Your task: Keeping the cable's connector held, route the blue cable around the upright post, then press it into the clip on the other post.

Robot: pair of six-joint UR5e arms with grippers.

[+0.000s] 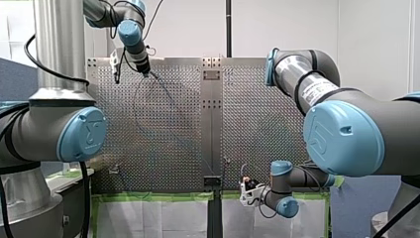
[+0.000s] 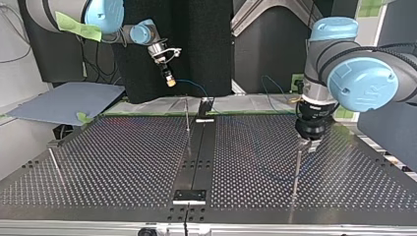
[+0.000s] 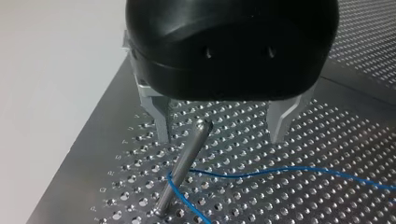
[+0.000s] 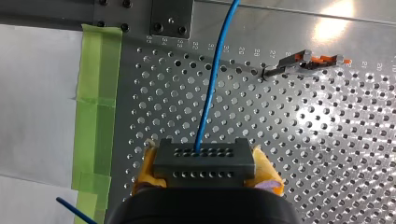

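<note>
Robotics lab bench: perforated metal table (image 2: 123, 157), green masking tape (image 4: 95, 93) along its edge, black curtain (image 2: 196, 44) behind.

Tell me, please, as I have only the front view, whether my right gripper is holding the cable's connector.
Observer: Yes. The right wrist view shows the right gripper shut on the connector, with the blue cable leaving its top.
Operator: Thank you. Does the cable reach the upright post?
Observer: It does. In the left wrist view the cable bends round the lower part of the upright post.
Operator: And my left gripper?
Observer: The left gripper is open, straddling the post's tip and holding nothing.
</note>
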